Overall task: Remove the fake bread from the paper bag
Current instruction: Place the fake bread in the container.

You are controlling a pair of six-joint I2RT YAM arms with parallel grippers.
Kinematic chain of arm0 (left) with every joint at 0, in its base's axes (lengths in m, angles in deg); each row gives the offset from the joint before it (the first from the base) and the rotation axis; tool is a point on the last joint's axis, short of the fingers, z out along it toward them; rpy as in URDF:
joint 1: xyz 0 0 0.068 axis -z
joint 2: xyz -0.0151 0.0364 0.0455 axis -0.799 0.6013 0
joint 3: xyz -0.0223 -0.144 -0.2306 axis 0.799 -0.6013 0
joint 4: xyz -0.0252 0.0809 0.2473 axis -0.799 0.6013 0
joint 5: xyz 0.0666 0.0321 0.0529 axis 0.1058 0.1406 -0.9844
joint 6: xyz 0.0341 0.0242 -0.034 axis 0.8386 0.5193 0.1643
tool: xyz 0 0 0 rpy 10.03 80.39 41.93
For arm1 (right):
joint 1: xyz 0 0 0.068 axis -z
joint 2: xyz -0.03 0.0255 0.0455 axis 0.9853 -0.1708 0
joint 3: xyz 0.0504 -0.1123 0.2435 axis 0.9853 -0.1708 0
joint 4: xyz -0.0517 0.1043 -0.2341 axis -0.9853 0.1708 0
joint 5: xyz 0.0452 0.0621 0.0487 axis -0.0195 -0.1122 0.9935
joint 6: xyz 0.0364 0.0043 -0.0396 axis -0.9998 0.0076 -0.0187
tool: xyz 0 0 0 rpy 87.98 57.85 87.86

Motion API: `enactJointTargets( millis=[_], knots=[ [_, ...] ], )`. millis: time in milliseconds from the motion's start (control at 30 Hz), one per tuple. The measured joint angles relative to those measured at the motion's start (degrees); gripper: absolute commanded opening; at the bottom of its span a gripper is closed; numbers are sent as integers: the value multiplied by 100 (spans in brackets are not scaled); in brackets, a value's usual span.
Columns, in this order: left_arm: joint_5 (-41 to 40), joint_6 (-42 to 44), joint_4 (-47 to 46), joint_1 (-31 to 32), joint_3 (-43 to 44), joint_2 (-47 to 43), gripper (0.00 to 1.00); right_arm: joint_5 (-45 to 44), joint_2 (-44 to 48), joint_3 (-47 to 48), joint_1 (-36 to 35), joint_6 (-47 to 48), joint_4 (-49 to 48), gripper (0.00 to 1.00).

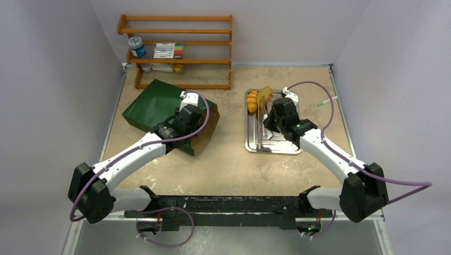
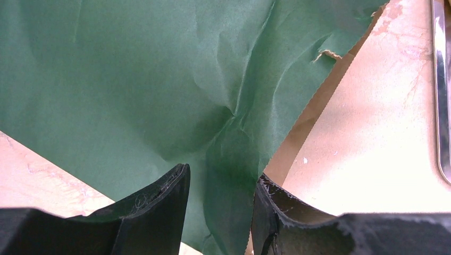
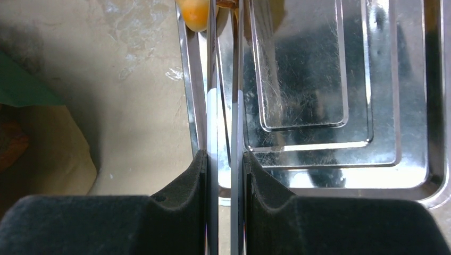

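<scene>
The dark green paper bag (image 1: 154, 103) lies on its side at the left, its brown-lined mouth facing right. My left gripper (image 1: 183, 119) sits on it near the mouth, its jaws part open around a raised fold of green paper (image 2: 219, 186). My right gripper (image 1: 271, 119) is shut on the metal tongs (image 3: 224, 79), which reach over the silver tray (image 1: 282, 146). A striped orange roll (image 1: 252, 101) and a brown slice (image 1: 264, 95) lie at the tray's far end, by the tong tips. The roll also shows in the right wrist view (image 3: 195, 13). Something reddish-orange (image 3: 10, 143) shows dimly inside the bag's mouth.
A wooden shelf (image 1: 178, 50) with a can and markers stands against the back wall behind the bag. Walls close in the table on the left, right and back. Bare tabletop (image 1: 228, 159) lies between bag and tray.
</scene>
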State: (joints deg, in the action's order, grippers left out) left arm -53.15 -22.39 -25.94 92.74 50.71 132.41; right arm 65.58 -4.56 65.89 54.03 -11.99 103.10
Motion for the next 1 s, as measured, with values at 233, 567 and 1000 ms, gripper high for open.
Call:
enactJointTargets(
  millis=[233, 567, 1000],
  knots=[
    [46, 0, 9, 0, 0, 0, 42, 155, -179, -256, 181, 9, -417, 5],
    [50, 4, 70, 0, 0, 0, 41, 321, -195, -564, 306, -33, -769, 34],
    [50, 0, 81, 0, 0, 0, 41, 400, -168, -638, 323, -184, -726, 44]
  ],
)
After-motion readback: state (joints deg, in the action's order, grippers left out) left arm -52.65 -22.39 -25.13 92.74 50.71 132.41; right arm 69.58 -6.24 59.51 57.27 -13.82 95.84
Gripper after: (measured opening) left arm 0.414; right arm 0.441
